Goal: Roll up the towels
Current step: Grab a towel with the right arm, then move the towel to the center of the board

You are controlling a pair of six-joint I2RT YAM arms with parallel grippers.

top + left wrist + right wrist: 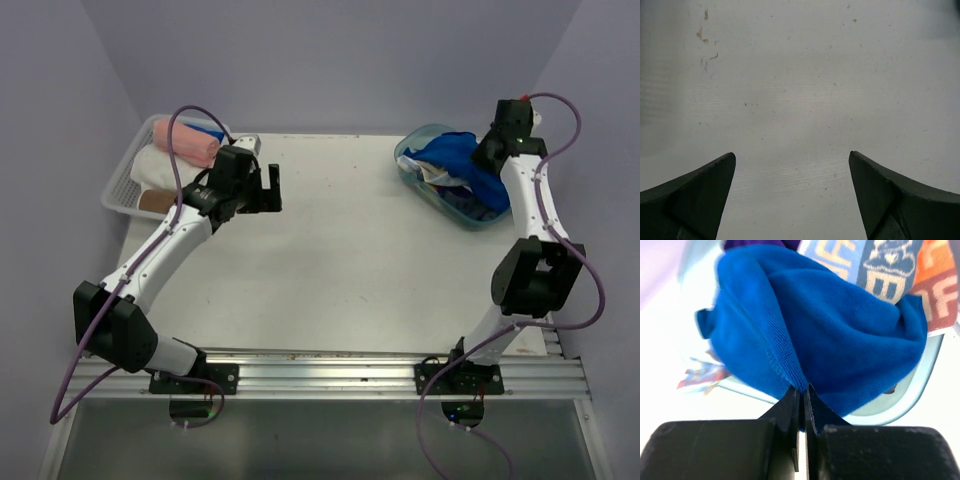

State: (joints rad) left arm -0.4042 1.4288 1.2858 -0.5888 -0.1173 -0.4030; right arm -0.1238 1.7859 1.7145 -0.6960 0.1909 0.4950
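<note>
White table (340, 250): work surface. White mesh basket (112, 192), far left: holds rolled towels (150, 168), pink roll (187, 143) topmost. Teal tub (402, 160), far right: holds loose blue towel (840, 330) and printed towel (890, 275). Right gripper (802, 387): pinched tight on a blue towel fold. Left gripper (791, 155): jaws wide, above bare table.

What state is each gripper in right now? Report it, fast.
Left gripper: open, holding nothing, over the bare table.
Right gripper: closed on the blue towel at the tub.
</note>
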